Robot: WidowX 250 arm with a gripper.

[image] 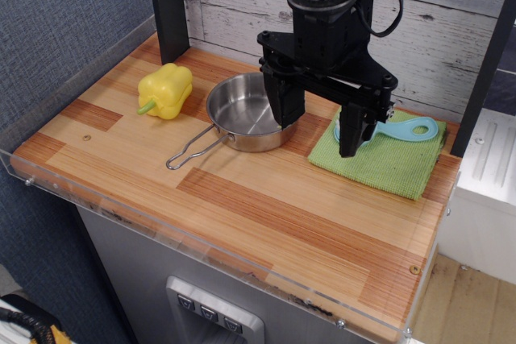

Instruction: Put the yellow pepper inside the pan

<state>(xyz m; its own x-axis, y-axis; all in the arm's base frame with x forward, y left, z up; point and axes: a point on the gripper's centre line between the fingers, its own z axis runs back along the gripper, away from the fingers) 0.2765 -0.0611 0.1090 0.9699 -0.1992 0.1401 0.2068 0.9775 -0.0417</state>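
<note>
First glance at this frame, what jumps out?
The black gripper dominates, hanging open over the right edge of the steel pan at the back of the wooden table. The bright yellow pepper sits left of the pan, untouched. A blue brush lies on a green cloth at right.

Wood-plank tabletop (266,207) w/ clear acrylic edge. On it: yellow pepper (165,91) at back left, steel pan (246,114) just beside it, green cloth (387,159) at right.
</note>
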